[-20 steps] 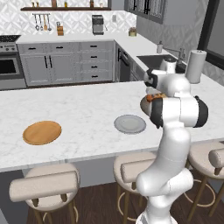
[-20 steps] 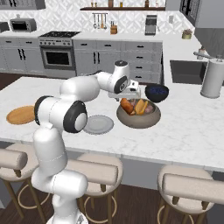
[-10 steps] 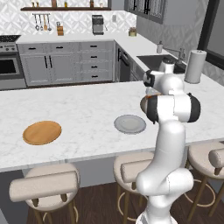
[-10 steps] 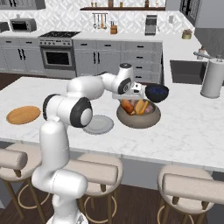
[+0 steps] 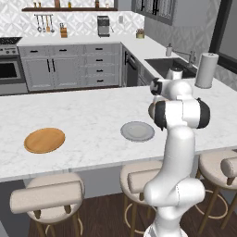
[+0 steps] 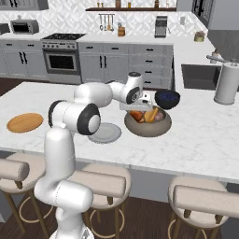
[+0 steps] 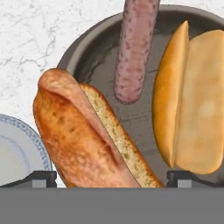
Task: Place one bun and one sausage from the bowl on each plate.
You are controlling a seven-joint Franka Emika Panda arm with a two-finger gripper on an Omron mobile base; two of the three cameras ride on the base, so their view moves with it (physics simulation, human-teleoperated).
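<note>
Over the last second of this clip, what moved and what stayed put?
The arm's elbow barely moved and was already raised, while the gripper stayed over the bowl. Its fingers stand wide apart around a bun, not closed on it. The grey plate, wooden plate and blue bowl kept their places.
</note>
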